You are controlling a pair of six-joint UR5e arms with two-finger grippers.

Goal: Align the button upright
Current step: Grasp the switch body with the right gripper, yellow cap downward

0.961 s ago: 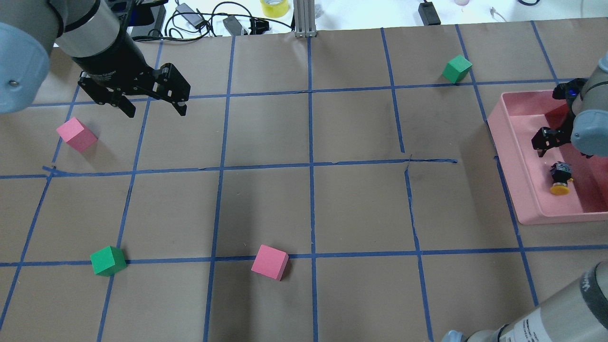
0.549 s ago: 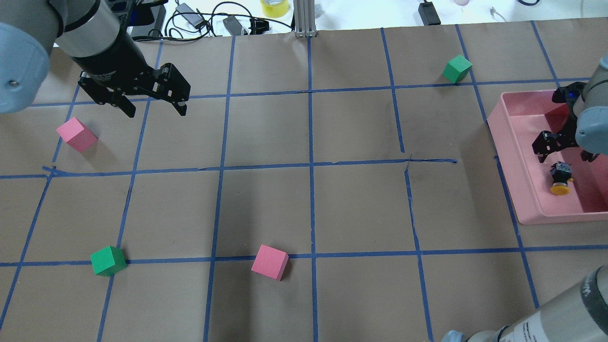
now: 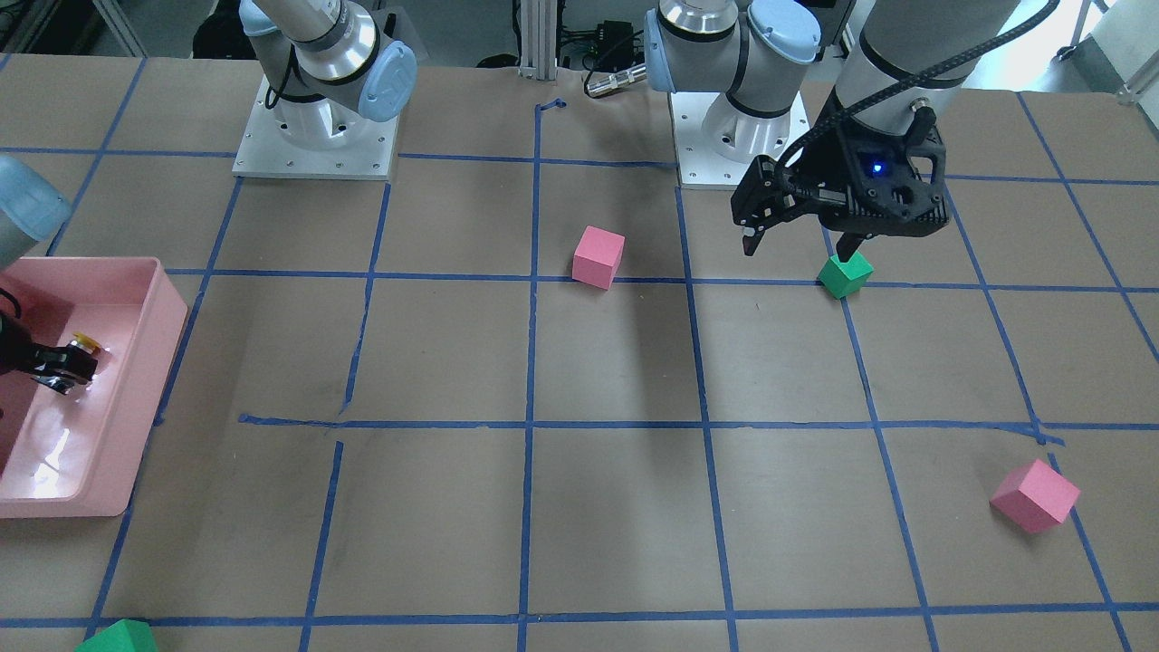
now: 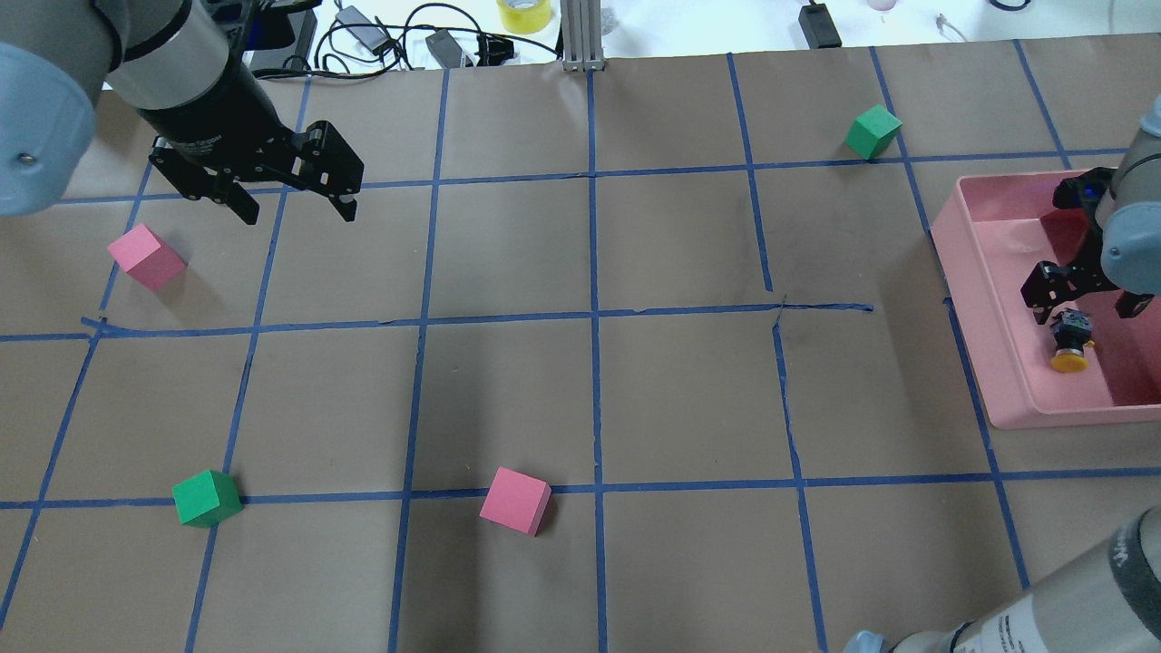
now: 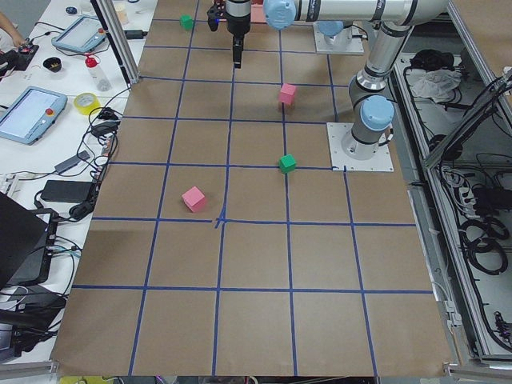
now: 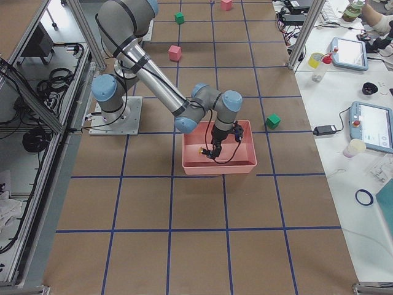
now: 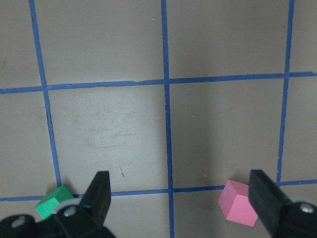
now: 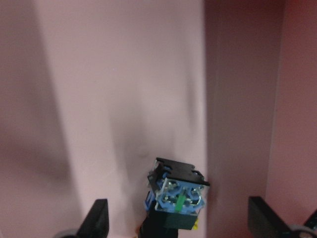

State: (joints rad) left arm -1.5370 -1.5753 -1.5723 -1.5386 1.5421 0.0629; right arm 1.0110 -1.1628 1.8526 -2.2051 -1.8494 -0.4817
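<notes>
The button [image 4: 1070, 341] lies on its side in the pink tray [image 4: 969, 290], its yellow cap toward the robot and its boxy base toward the far side. It also shows in the front view [image 3: 87, 342]. My right gripper [image 4: 1085, 305] is open and hangs just over the button's base end, one finger on each side. In the right wrist view the base [image 8: 176, 194] sits between the open fingers [image 8: 98, 218]. My left gripper [image 4: 299, 214] is open and empty, above the table at the far left.
A pink cube [image 4: 145, 258] lies near my left gripper, with a green cube [image 4: 207, 497] and another pink cube [image 4: 515, 500] at the front. A green cube [image 4: 873, 131] lies beyond the tray. Cables lie along the far edge.
My right gripper has moved toward the robot inside the tray and closer to the button's base. The button and the left arm have not moved.
</notes>
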